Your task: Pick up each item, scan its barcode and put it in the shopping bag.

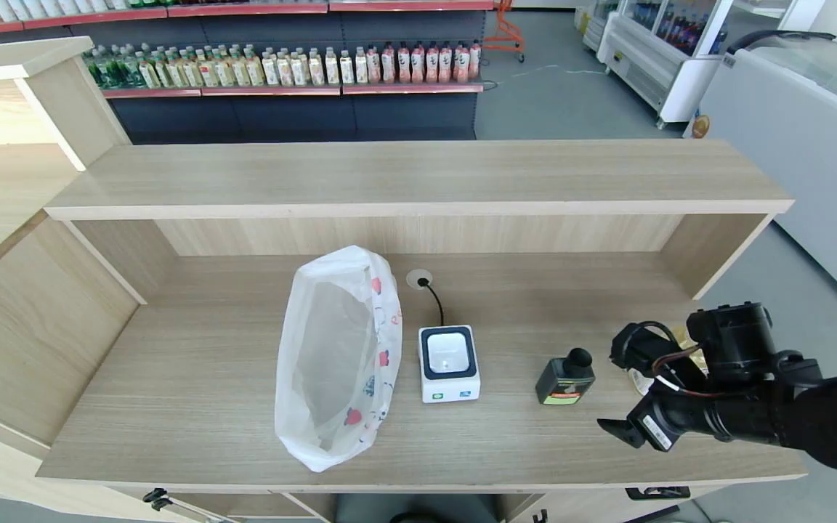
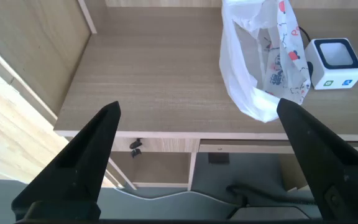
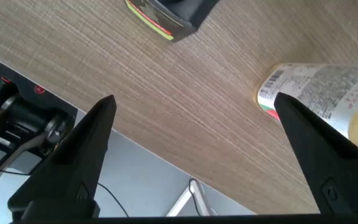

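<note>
Pale wooden desk point(image 1: 208, 363), near right edge: squat dark black-capped bottle point(image 1: 565, 378), likely rigid, light; pinch its sides; right gripper point(image 3: 191, 106), left gripper point(image 2: 197, 104): fingers spread.

counter point(image 1: 193, 378): pale wood grain, matt
bag point(image 1: 335, 349): thin plastic, half clear, crinkled
scanner point(image 1: 449, 363): smooth white plastic
bottle point(image 1: 565, 378): dark plastic

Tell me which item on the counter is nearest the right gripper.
The pale item with the printed label, beside the right gripper; the dark bottle with the black cap stands farther off, toward the scanner.
</note>
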You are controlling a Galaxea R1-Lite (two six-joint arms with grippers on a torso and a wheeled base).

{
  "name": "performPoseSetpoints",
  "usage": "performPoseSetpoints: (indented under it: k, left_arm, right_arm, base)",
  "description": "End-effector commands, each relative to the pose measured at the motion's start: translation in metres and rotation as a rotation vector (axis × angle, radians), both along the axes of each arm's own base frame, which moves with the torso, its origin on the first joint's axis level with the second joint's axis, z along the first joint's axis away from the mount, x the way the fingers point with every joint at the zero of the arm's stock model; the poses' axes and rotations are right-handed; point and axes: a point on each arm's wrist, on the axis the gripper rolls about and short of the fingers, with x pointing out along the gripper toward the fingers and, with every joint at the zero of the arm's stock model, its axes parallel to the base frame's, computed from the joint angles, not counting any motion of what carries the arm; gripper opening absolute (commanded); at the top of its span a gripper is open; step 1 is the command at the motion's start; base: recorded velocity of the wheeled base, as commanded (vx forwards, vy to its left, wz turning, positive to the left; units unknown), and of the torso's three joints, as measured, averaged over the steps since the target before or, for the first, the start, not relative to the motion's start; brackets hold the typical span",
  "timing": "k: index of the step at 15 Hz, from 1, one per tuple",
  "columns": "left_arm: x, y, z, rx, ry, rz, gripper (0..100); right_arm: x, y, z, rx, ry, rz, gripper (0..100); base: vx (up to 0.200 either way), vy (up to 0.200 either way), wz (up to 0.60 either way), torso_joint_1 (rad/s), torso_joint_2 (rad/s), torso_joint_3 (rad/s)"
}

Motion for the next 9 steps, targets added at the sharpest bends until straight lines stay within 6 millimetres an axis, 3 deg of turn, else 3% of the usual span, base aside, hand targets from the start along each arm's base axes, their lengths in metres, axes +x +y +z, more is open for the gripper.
performPoseSetpoints:
  k: [1, 9]
  left_arm:
    - [0.000, 0.000, 0.000, 0.000, 0.000, 0.000, 100]
    - [0.000, 0.000, 0.000, 0.000, 0.000, 0.000, 100]
  right_arm:
    - [0.018, 0.014, -0.025, 0.022, 0.049, 0.069, 100]
    - [0.062, 0.042, -0.030, 0.046, -0.029, 0.121, 100]
  base:
    - [0.000, 0.000, 0.00, 0.000, 0.00, 0.000]
    - [0.000, 0.000, 0.00, 0.000, 0.00, 0.000]
